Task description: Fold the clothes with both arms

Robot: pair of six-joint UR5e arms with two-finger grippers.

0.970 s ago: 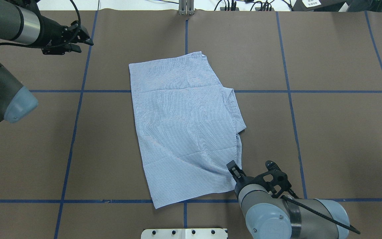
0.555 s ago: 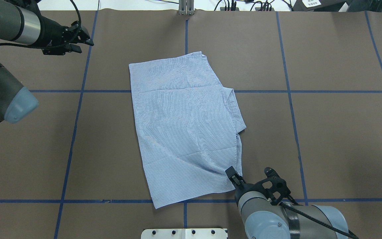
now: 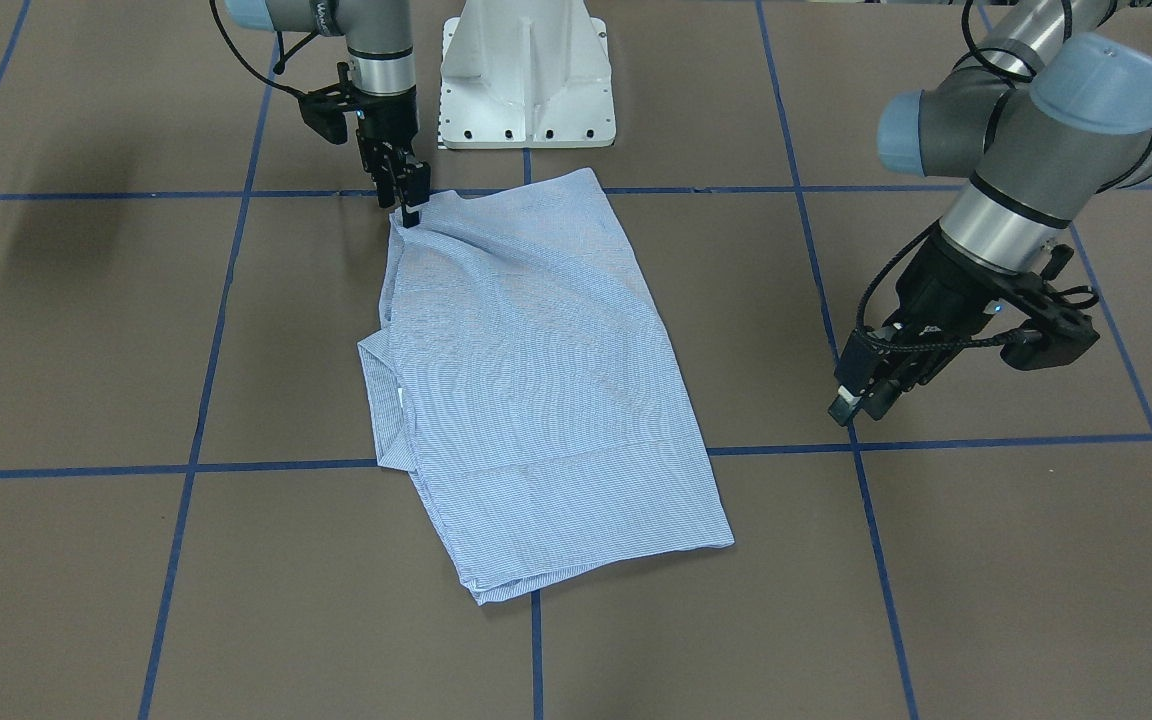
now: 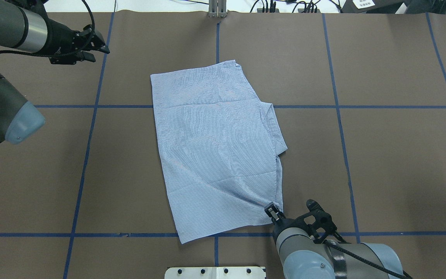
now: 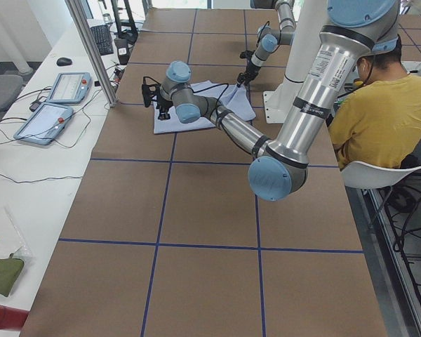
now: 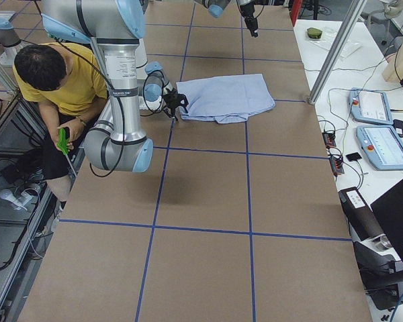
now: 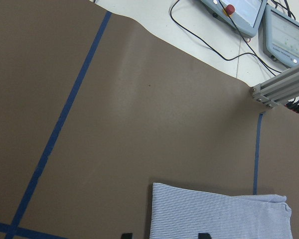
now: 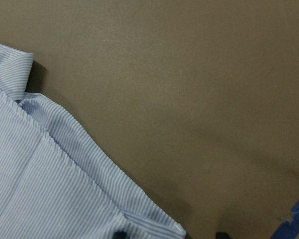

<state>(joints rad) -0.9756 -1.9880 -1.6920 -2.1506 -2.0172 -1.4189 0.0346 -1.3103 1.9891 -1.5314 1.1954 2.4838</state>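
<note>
Shirt: the light blue-and-white finely striped shirt (image 4: pixel 215 147) lies folded into a rough oblong on the brown, blue-taped desk (image 4: pixel 381 162), just in front of the white pedestal base (image 3: pixel 526 80).
Right arm: the black two-finger right pincer (image 3: pixel 408 210) stands near the base, on its right side. Its jaws are apart, and its fingertips (image 8: pixel 120 234) straddle the shirt's near right corner.
Left arm: the black two-finger left pincer (image 4: pixel 101 52) hovers well away from the base, on its left side, jaws apart and holding nothing.

The striped shirt (image 7: pixel 219 216) lies flat at the bottom edge — brown table (image 7: pixel 139 99), blue tape lines (image 7: pixel 65 114) beyond.
</note>
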